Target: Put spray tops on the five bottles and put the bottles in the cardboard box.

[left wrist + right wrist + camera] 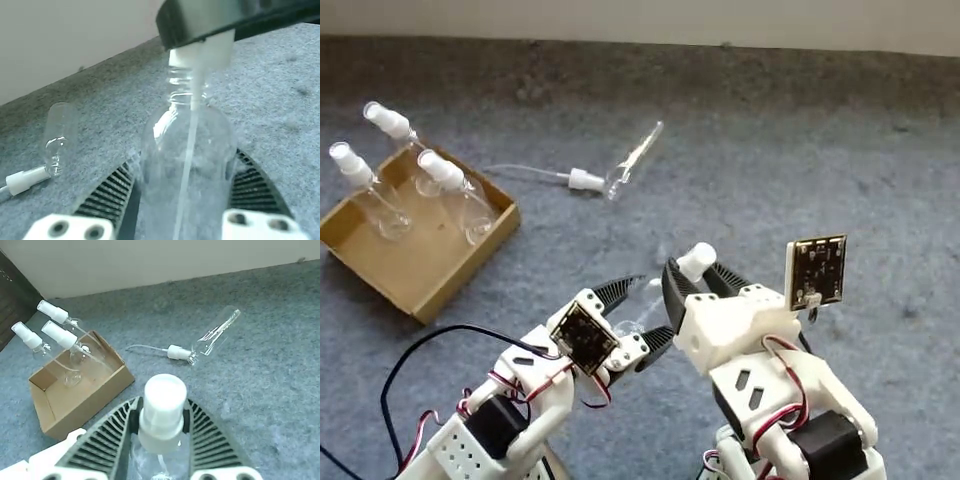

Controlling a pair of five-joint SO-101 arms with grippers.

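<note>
Grey carpet (770,180); left end effector (182,177) pinches bottle (200,135), base cut off; right end effector (162,412) pinches spray top (162,397).

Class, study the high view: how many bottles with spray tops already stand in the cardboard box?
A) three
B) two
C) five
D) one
A: three topped bottles stand in the box.
</note>
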